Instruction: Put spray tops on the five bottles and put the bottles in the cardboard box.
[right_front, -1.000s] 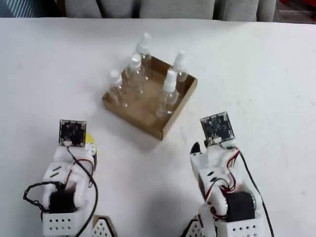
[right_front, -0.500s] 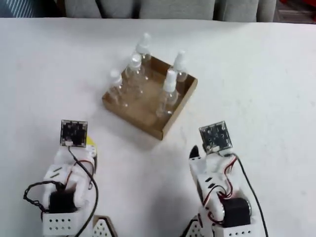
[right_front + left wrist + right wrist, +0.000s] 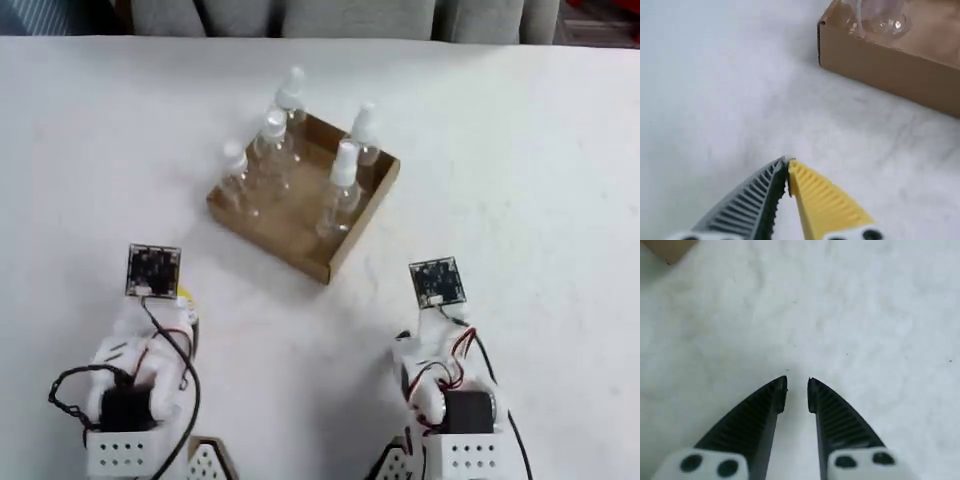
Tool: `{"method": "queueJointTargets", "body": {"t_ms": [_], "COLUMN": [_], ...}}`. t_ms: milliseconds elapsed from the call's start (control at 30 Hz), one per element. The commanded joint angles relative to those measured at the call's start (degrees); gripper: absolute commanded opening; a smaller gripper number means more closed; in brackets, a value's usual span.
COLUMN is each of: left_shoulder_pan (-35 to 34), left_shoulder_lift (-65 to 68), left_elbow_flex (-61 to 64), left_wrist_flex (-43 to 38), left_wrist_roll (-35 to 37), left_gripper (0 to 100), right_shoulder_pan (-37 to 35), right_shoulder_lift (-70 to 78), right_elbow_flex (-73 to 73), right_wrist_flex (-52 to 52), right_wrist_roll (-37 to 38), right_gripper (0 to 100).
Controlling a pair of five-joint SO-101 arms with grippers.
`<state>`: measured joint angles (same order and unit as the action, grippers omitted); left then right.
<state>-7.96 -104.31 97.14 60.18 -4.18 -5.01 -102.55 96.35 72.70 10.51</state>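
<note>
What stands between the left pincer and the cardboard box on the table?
Nothing visible does. Only a stretch of white table lies between the left pincer and the near wall of the cardboard box.

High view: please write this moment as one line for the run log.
bottles: five, spray tops on, standing in cardboard box | left pincer: shut, empty, over table | right pincer: slightly open, empty, over table

White table; grey cushioned seating beyond far edge; red object at far corner.
</note>
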Motion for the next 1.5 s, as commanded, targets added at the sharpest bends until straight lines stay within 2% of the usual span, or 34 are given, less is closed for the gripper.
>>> {"method": "queueJointTargets", "body": {"t_ms": [0,167,333,467,1467], "left_shoulder_pan": [2.8,2.1,1.5,1.5,1.5], "left_shoulder_lift": [-0.5,-0.5,-0.5,-0.5,-0.5], "left_elbow_flex": [-0.2,-0.2,-0.2,-0.2,-0.2], "left_wrist_flex": [7.7,8.9,9.3,13.4,13.6], "left_wrist_roll": [-0.5,-0.2,-0.1,-0.3,-0.4], "left_gripper": [2,2,2,2,2], "right_shoulder_pan": [0.5,0.7,9.5,12.6,12.6], "right_shoulder_lift": [-0.5,-0.5,-0.5,-0.5,-0.5], "right_elbow_flex": [0.5,0.5,0.5,0.5,0.5], "right_wrist_flex": [0.0,0.0,0.0,0.0,0.0], "right_wrist_roll": [0.4,0.4,0.7,0.7,0.7], "right_gripper": [4.2,4.2,4.2,4.2,4.2]}}
